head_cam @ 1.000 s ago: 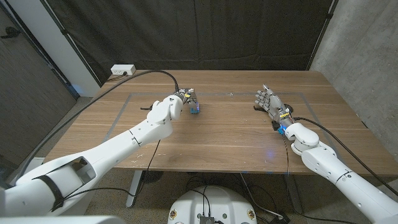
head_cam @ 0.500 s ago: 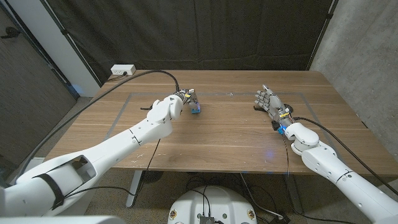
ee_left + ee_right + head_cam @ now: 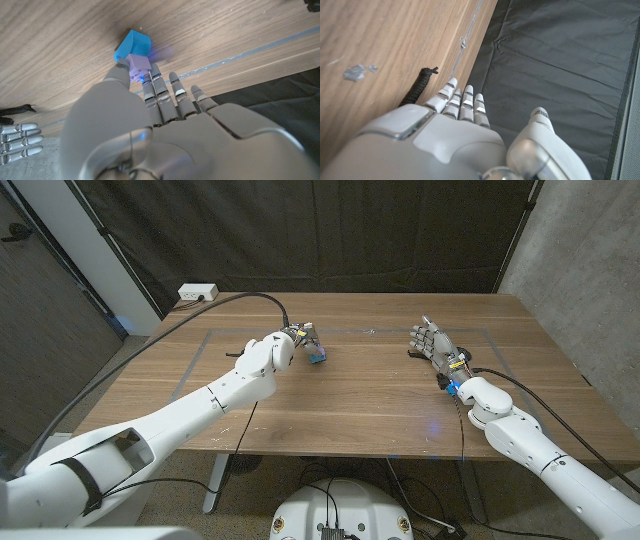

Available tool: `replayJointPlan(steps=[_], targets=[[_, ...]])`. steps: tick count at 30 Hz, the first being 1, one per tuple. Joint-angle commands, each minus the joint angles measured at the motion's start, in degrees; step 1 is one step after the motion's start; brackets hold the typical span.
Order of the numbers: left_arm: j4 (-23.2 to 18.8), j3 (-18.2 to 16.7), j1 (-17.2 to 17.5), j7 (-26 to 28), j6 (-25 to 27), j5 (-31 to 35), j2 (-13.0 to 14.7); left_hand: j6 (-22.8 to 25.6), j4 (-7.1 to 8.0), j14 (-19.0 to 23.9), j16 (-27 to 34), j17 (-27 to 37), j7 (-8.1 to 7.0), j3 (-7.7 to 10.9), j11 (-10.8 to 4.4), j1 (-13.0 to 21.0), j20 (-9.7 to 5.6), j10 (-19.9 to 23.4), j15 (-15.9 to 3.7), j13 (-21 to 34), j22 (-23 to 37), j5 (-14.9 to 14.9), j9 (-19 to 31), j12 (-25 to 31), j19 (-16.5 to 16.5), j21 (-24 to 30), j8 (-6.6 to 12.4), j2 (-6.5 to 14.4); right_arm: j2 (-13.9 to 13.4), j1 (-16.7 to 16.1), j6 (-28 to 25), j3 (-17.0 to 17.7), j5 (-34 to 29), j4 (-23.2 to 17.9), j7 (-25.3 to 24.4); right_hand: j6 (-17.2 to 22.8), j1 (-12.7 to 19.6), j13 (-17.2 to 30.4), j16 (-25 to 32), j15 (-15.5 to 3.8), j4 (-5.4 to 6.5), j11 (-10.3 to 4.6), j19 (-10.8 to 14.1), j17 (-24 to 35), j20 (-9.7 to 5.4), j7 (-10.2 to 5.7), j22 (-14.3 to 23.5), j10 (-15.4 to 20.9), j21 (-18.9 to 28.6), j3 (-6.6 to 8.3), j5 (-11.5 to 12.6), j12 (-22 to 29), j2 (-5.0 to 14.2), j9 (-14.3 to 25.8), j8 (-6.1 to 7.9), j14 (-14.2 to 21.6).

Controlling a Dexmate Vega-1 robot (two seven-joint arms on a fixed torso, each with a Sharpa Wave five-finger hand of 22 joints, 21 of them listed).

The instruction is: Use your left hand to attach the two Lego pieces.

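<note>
Blue plastic is showing at the tips of my left robot hand, out on the far left part of the wooden table. From the left wrist camera I am seeing the left robot hand with its thumb and the nearest finger opening to let go of a pale lilac Lego piece, and that piece is sitting against a bright blue Lego piece which is touching the table top. I am not able to tell whether the two are fully pressed together. The other fingers are lying straight and close alongside each other, reaching toward a pale taped line on the wood. In the head camera the blue Lego piece is sitting just beyond the fingertips.

My right robot hand is waiting well apart on the far right side, standing upright with its fingers extended and slightly apart, holding nothing. A short black cord is lying on the table just beside its fingertips. A white power strip is resting at the far left corner.
</note>
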Motion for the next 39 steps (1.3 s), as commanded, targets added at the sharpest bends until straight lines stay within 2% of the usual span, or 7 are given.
replayJointPlan(steps=[1,9,19,21,30,33,39], targets=[[0.5,-0.1,-0.8,-0.6,-1.5,-0.2,0.0,-1.4,0.17,-0.7,-0.1,0.2,0.54,-0.49,0.29,-0.8,0.66,-0.6,0.58,0.1,0.2,0.2,-0.1,0.3,-0.4,-0.3,-0.1,-0.6,0.1,-0.3,0.2,0.3,-0.2,-0.2,-0.6,0.8,0.0,0.1,0.4,-0.07,-0.15,-0.01,0.5,0.1,0.15,-0.12,0.2,0.6,0.3,-0.07,-0.1,0.4,0.47,0.2,0.33,0.6],[0.9,0.2,-1.4,-1.4,-2.7,-0.1,0.0,-3.2,0.46,-1.6,-0.2,0.2,2.32,-1.13,0.93,-1.8,1.36,-2.8,1.73,0.0,0.2,0.4,-0.2,0.1,-1.1,-0.4,-0.02,-1.3,0.1,-0.8,0.4,0.5,0.0,-0.3,-0.8,0.9,0.1,0.0,0.3,0.27,-0.17,0.23,0.3,0.1,0.5,-0.19,0.2,0.6,0.2,-0.09,-0.1,0.3,0.47,0.1,0.26,0.8],[-3.3,-2.9,0.9,0.7,-1.8,-0.4,1.5,-8.3,0.94,-3.5,-0.3,0.3,2.37,-1.59,1.3,-2.9,2.55,-7.3,2.58,-0.1,0.2,0.8,-0.2,-0.3,-1.9,-0.4,-0.21,-1.3,0.2,-1.5,1.8,1.1,-0.4,-0.5,-1.6,0.9,0.1,0.0,0.2,0.1,-0.19,-0.49,0.1,0.1,0.73,-0.31,0.2,0.7,0.1,-0.1,-0.1,0.3,0.49,0.1,0.18,0.7],[-5.2,-4.7,2.5,2.5,-1.6,-1.4,2.0,-7.3,1.55,-3.5,0.0,0.5,2.7,-1.38,0.51,-3.4,2.77,-7.2,2.3,0.0,0.2,0.8,-0.2,0.2,-1.9,-0.3,0.5,-0.2,0.4,-1.5,2.3,1.2,-0.5,-0.2,-1.5,1.5,0.1,0.0,0.2,-0.51,-0.19,-1.35,0.1,0.1,0.7,-0.55,0.2,1.3,0.1,-0.11,-0.2,0.5,0.5,0.1,0.33,0.9],[-12.3,-15.0,12.2,17.1,-4.2,-7.8,3.7,-4.1,5.91,-1.6,1.0,0.7,2.54,-1.44,0.97,-8.3,1.99,-6.3,1.99,0.1,0.4,0.3,-0.3,1.2,0.8,0.9,1.67,4.3,1.4,-0.2,4.8,0.7,-0.8,2.2,0.4,5.7,0.3,0.0,0.2,-0.87,-0.25,-1.67,0.3,0.1,0.28,-1.96,0.2,2.3,0.1,-0.09,-0.2,0.6,0.62,0.1,1.56,1.2],[-12.6,-19.0,15.0,21.5,-8.2,-12.6,3.7,-3.8,6.28,-1.3,1.0,0.7,2.19,-1.49,0.85,-8.7,1.41,-6.2,1.71,0.1,0.4,0.2,-0.3,1.2,1.2,1.0,1.72,4.5,1.6,0.2,5.5,0.6,-1.1,2.5,0.6,8.4,0.5,0.0,0.0,-0.48,-0.25,-1.28,0.1,0.1,0.33,-2.1,0.2,1.9,0.0,0.03,-0.2,0.3,0.9,0.1,2.25,1.0],[-9.2,-26.4,20.1,31.1,-22.0,-24.9,1.4,-3.1,7.38,0.2,1.2,0.5,1.72,-1.96,0.88,-10.4,-0.47,-6.1,-0.1,0.1,0.4,0.0,-0.4,1.3,3.2,1.6,1.79,4.3,2.2,0.7,6.9,0.5,-1.5,3.4,1.1,7.7,0.5,-0.1,-0.1,-0.12,-0.22,-1.34,-0.1,0.1,0.59,-2.34,0.3,1.4,0.0,0.02,-0.2,0.1,0.95,0.1,1.73,0.8]])
